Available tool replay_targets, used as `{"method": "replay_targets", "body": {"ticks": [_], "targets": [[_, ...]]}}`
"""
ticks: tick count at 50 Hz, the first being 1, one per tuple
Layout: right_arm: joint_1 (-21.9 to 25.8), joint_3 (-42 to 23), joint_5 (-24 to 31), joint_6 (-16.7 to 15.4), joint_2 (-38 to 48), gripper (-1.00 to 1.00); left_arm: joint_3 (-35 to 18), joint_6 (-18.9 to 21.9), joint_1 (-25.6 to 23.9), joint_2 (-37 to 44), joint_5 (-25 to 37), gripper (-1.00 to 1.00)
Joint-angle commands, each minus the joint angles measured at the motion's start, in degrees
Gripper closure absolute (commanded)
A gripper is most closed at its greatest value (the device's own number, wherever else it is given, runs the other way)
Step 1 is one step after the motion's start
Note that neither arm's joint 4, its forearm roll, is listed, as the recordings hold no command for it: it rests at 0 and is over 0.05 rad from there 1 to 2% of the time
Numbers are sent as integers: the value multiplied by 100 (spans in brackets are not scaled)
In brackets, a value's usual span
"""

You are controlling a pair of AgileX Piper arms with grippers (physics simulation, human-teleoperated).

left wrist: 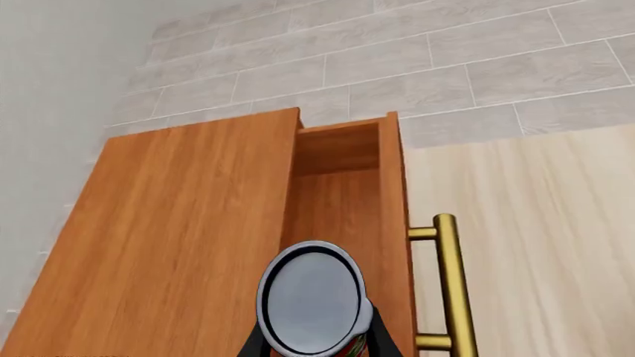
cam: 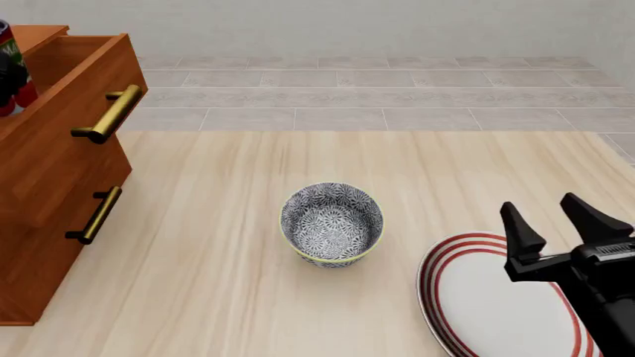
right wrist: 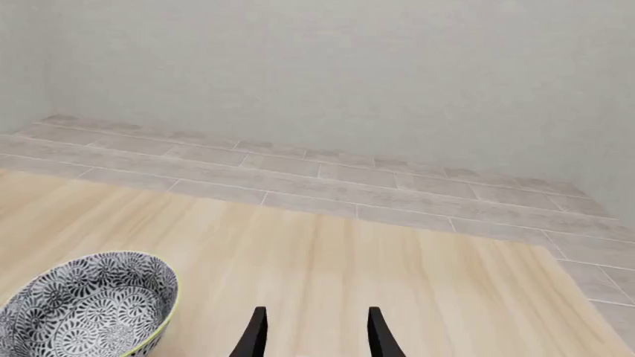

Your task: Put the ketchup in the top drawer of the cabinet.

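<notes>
The ketchup shows its light grey shiny top, and my left gripper is shut on it, one dark finger on each side. It hangs over the open top drawer of the cabinet, close behind the drawer's brass handle. In the front view the ketchup and left gripper are cut off by the left edge, above the pulled-out top drawer. My right gripper stands open and holds nothing, over a plate at the right; its fingertips show in the right wrist view.
A grey patterned bowl stands mid-table, also in the right wrist view. A white plate with red rings lies front right. The lower drawer is closed, with its handle. A tiled floor and wall lie beyond.
</notes>
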Motion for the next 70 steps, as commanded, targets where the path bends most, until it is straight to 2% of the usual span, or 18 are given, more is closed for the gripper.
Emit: {"method": "replay_targets", "body": {"ticks": [1,13,18,27,32,34,49,58,59,70], "targets": [[6,0,-201,-3,206,-100,-8,55,81,83,-35,100],[10,0,-335,-13,351,-100,135,1,3,60,-53,100],[3,0,-364,-10,380,-100,159,-199,-174,-3,65,100],[14,0,-403,-15,425,-100,247,-178,-334,-113,126,100],[10,0,260,-5,-238,-100,264,-193,-320,-88,96,100],[10,0,316,-12,-289,-100,306,-164,-305,-84,56,100],[42,0,-278,-25,332,-100,307,-77,-217,-15,-54,100],[42,0,-391,-25,451,-100,315,-60,-208,6,-91,100],[43,0,-382,-24,443,-100,313,-64,-230,-17,-66,-100],[49,0,-463,-23,527,-100,326,-39,-245,-79,-36,-100]]}}
